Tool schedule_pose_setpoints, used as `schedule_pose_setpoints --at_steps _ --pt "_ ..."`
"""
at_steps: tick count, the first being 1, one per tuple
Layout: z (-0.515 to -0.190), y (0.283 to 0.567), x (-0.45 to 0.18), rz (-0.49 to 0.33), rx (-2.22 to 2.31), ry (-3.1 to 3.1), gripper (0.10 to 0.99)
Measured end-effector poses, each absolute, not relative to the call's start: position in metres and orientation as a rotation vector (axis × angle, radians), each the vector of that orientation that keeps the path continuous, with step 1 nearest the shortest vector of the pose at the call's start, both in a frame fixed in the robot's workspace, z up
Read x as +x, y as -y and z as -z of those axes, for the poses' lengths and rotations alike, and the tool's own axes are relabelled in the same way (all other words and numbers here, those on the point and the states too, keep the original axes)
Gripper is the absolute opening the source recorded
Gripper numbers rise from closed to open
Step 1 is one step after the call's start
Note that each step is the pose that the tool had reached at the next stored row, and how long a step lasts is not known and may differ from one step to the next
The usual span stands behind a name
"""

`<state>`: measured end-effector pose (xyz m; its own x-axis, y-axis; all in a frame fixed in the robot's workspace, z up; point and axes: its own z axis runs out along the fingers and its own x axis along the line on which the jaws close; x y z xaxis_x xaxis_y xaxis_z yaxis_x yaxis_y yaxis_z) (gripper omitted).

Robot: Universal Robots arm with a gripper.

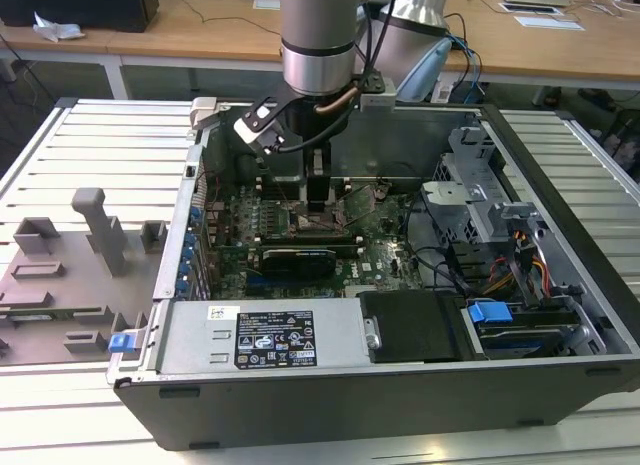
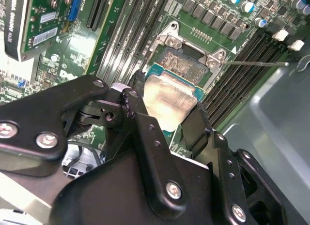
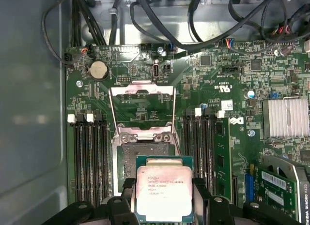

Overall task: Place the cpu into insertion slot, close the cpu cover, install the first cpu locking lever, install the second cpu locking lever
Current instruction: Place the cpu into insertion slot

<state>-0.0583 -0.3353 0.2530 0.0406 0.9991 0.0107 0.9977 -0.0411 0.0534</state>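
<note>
chip (image 3: 164, 193) is pinched in the claw (image 3: 164, 187) | socket (image 3: 145, 156) is seen just beyond the chip's front edge | cover (image 3: 140, 89) is stood open behind it

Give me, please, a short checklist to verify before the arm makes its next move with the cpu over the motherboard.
1. Grip: the end effector holds the cpu by two opposite edges: ok.
2. The cpu cover is swung up, off the insertion slot: ok.
3. Slot free of foreign things: the visible part is bare, the rest is hidden behind the cpu: cannot tell.
4. cpu centred over the slot: cannot tell.
5. cpu seated in the slot: not ok, part of the slot's floor shows beyond it.
</note>
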Motion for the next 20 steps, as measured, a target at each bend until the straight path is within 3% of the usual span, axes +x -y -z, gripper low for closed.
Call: schedule_pose_setpoints --at_steps 20 --pt "-0.208 0.324 -0.056 -0.068 2.194 -2.203 0.545"
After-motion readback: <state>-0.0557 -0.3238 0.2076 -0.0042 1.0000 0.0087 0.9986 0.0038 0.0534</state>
